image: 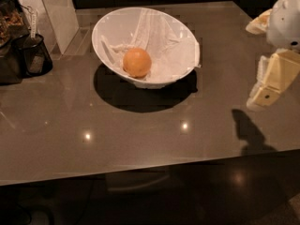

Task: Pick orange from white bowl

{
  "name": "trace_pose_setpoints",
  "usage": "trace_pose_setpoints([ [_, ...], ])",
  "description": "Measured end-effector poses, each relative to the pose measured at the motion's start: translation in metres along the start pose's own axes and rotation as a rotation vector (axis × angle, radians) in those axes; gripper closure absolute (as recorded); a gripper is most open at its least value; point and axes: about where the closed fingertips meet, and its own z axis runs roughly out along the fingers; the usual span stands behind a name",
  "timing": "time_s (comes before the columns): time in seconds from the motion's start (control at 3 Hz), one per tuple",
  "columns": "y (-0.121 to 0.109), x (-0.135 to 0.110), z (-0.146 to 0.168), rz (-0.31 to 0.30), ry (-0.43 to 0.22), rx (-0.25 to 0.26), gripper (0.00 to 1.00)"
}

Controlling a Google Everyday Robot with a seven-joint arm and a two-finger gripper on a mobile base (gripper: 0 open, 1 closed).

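The orange (137,62) lies inside the white bowl (180,36), left of its middle, on the thin white paper lining. The bowl stands on the grey-brown table (140,135) toward the back. My gripper (266,86) hangs above the table's right edge, well to the right of the bowl and apart from it. It casts a shadow on the table below it. Nothing shows in it.
A black mesh holder (35,55) and dark items stand at the back left. A pale upright panel (56,13) stands behind the bowl's left side. The table's front edge runs across the lower part of the view.
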Motion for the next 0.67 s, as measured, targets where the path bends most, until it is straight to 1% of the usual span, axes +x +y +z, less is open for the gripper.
trace_pose_setpoints([
  [0.33, -0.029, -0.043, 0.009, -0.067, -0.109, -0.024, 0.0],
  [0.67, -0.047, -0.084, 0.016, -0.139, -0.188, -0.054, 0.0],
])
